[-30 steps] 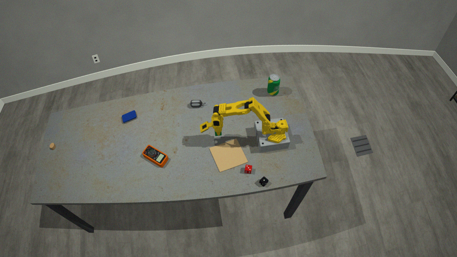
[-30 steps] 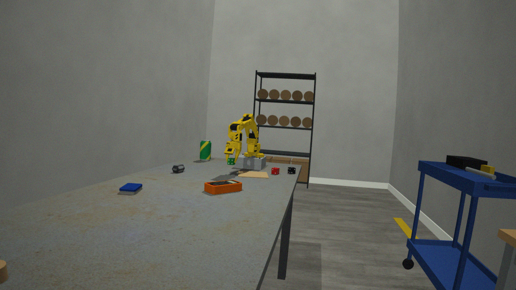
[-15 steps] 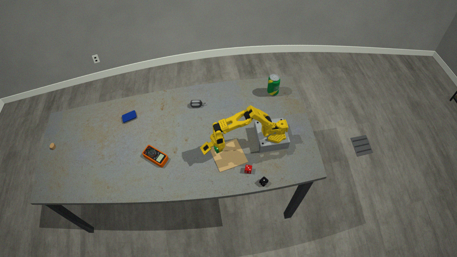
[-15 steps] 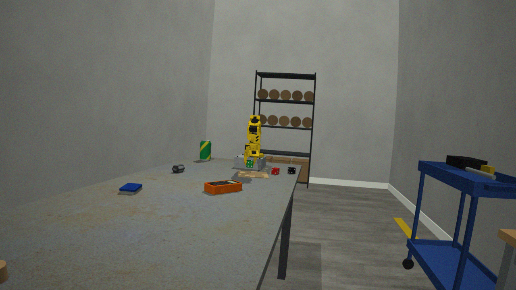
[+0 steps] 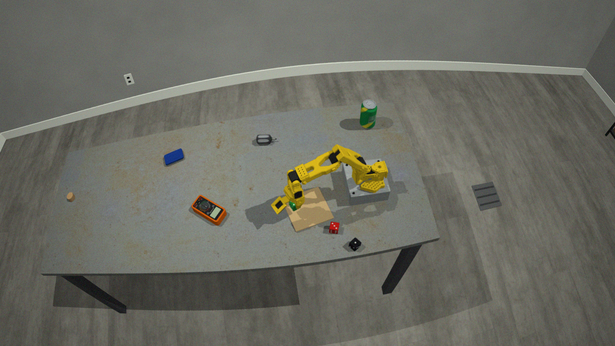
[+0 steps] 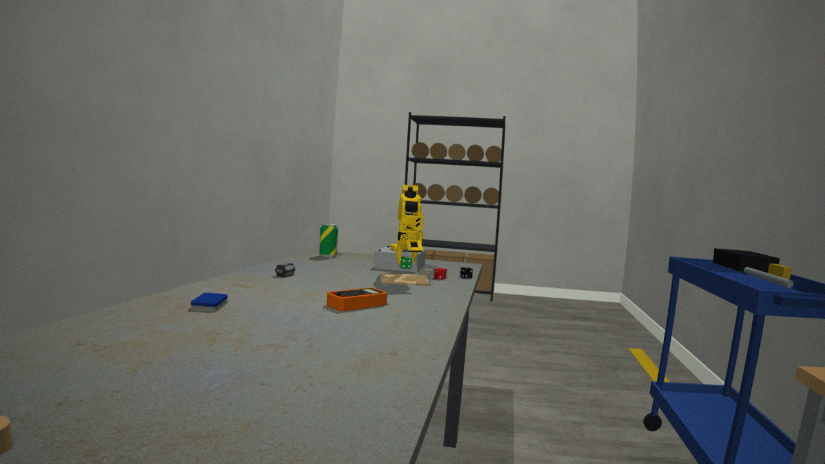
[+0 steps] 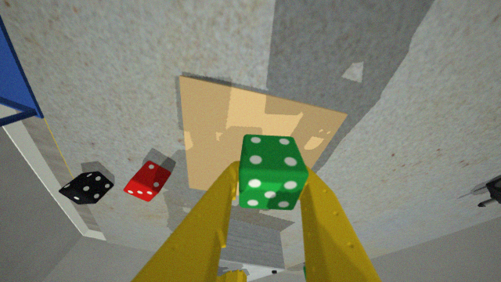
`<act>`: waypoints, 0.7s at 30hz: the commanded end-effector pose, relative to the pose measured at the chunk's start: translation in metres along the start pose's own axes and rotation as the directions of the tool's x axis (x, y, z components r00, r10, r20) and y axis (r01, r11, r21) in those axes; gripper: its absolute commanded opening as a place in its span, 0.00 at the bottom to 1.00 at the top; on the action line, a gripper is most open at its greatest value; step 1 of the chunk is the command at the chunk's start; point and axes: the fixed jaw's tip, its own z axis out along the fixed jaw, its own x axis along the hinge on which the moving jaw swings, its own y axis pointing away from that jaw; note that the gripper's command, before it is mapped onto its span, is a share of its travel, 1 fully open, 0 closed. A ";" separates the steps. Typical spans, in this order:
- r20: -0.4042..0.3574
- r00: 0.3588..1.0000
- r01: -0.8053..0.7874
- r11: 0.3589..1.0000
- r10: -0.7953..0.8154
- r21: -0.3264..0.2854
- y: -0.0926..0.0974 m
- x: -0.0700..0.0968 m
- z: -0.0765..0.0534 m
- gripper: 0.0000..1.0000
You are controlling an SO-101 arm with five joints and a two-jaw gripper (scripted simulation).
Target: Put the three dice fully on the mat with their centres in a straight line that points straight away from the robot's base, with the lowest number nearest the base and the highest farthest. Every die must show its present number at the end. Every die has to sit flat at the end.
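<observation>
My gripper (image 7: pixel 270 184) is shut on the green die (image 7: pixel 272 171) and holds it above the near edge of the tan mat (image 7: pixel 250 129). The die also shows in the top view (image 5: pixel 292 205) at the mat's (image 5: pixel 309 209) left edge, and in the exterior view (image 6: pixel 406 262) above the mat (image 6: pixel 405 279). The red die (image 5: pixel 334 227) sits on the table just off the mat's corner. The black die (image 5: pixel 354 243) sits farther out, near the table's front edge. Both also show in the wrist view, red (image 7: pixel 148 181) and black (image 7: pixel 87 187), left of the mat.
An orange multimeter (image 5: pixel 209 209) lies left of the mat. A green can (image 5: pixel 368 114), a small dark grey part (image 5: pixel 264 139), a blue block (image 5: pixel 173 156) and a small wooden piece (image 5: pixel 70 196) stand elsewhere on the table. The arm's grey base block (image 5: pixel 365 187) is right of the mat.
</observation>
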 end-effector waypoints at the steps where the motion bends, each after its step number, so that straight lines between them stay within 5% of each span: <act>1: -0.017 1.000 0.003 1.000 -0.003 -0.004 0.003 0.001 0.002 0.00; 21: -0.017 1.000 0.003 1.000 -0.003 -0.004 0.003 0.001 0.006 0.00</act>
